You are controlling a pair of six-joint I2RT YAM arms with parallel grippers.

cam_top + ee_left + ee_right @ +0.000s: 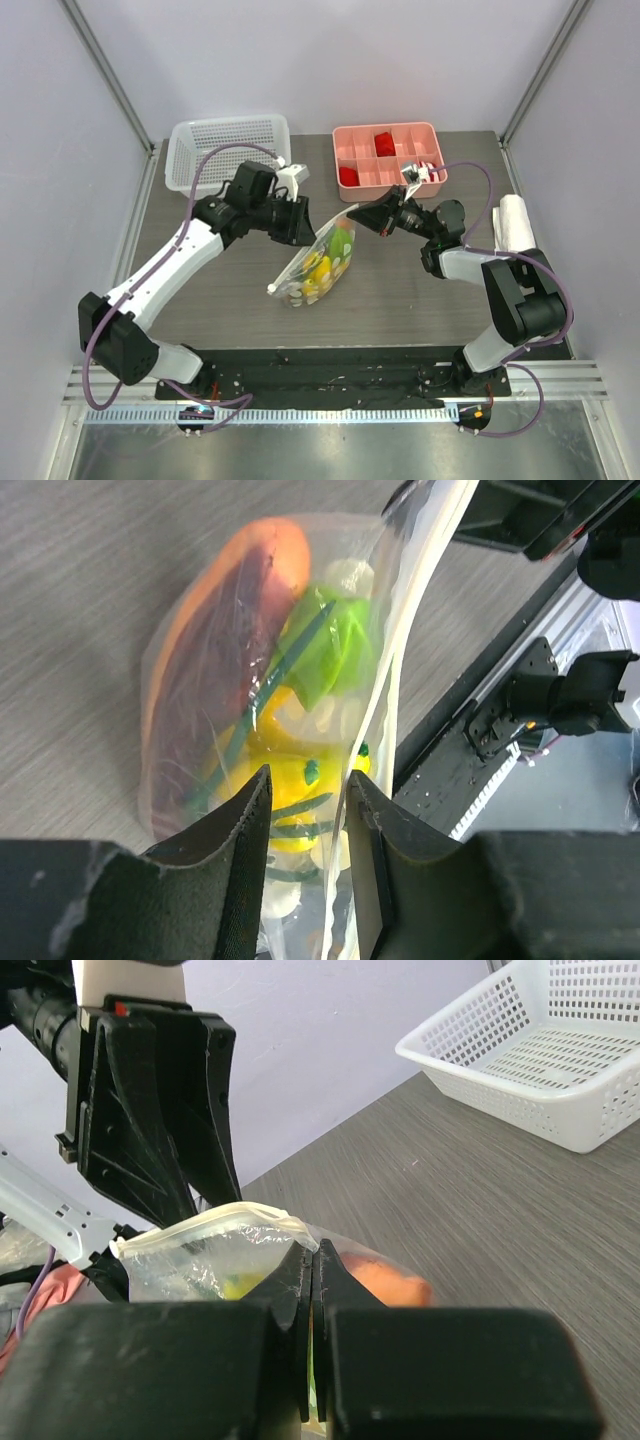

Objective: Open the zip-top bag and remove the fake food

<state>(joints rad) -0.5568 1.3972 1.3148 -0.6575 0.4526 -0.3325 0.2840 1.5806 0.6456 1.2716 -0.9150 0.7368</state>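
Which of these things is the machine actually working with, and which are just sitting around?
In the job:
zip-top bag, pinched by the right end effector
fake food inside it
left end effector, fingers apart around the bag

Just lying about:
white basket
pink tray
red blocks in the tray

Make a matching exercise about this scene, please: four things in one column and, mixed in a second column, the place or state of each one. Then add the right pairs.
Column 1
1. zip-top bag
2. white basket
3. pink tray
4. right tool

Column 2
A. holds red blocks
B. stands at the far left corner of the table
C. shut on a plastic edge
D. clear, with fake food inside

Pairs: 1-D, 2-B, 3-A, 4-C
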